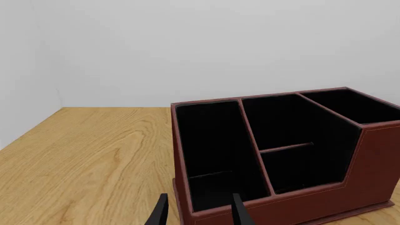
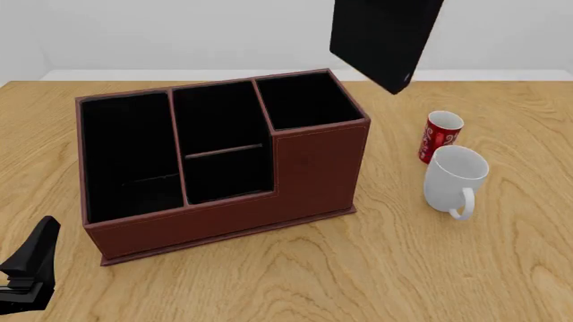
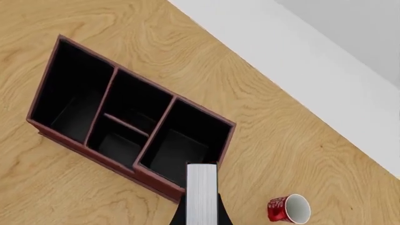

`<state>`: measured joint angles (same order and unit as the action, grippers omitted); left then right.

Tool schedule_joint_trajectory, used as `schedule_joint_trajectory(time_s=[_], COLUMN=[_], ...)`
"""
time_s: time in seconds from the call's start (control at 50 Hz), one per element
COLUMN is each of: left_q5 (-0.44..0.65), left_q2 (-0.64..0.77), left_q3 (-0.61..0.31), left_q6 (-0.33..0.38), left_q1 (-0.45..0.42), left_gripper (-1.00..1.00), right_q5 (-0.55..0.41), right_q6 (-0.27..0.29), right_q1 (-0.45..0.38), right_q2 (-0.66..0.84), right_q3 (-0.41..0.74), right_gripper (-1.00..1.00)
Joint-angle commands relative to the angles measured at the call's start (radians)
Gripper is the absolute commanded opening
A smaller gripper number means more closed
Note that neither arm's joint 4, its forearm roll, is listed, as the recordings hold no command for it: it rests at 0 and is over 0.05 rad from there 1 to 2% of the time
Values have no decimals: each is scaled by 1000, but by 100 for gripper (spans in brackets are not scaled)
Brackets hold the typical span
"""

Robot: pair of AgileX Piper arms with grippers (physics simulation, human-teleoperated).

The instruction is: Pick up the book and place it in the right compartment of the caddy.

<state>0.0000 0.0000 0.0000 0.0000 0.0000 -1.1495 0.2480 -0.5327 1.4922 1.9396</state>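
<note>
The black book [image 2: 385, 37] hangs tilted in the air above and just right of the caddy [image 2: 313, 168]. Looking down in the right wrist view, its white page edges [image 3: 202, 187] sit between the fingers of my right gripper [image 3: 201, 208], which is shut on it, over the right wall of the right compartment [image 3: 181, 150]. That square, tall compartment [image 2: 304, 100] shows only its black lining. My left gripper [image 1: 198, 211] is open with nothing between its fingers, low by the caddy's [image 1: 368, 168] left front corner, also seen at the table's near left [image 2: 31, 268].
A white mug [image 2: 452, 178] and a red can [image 2: 439, 137] stand right of the caddy; the can [image 3: 287, 208] also shows in the right wrist view. The caddy's long left section [image 2: 125, 154] and crossbar-split middle section [image 2: 219, 141] hold nothing visible.
</note>
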Motion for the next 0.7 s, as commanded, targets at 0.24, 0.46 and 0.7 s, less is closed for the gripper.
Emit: schedule_joint_trajectory(time_s=[0.24, 0.46, 0.7], left_q5=[0, 0, 0], left_q2=[0, 0, 0], left_q3=[0, 0, 0], left_q6=[0, 0, 0], left_q1=[0, 0, 0], left_gripper=[100, 100, 100], right_q5=[-25, -8, 44], right_q6=[-21, -40, -66], right_q1=[10, -11, -28], right_q2=[242, 336, 384], right_q3=[275, 343, 340], right_gripper=[-100, -100, -100])
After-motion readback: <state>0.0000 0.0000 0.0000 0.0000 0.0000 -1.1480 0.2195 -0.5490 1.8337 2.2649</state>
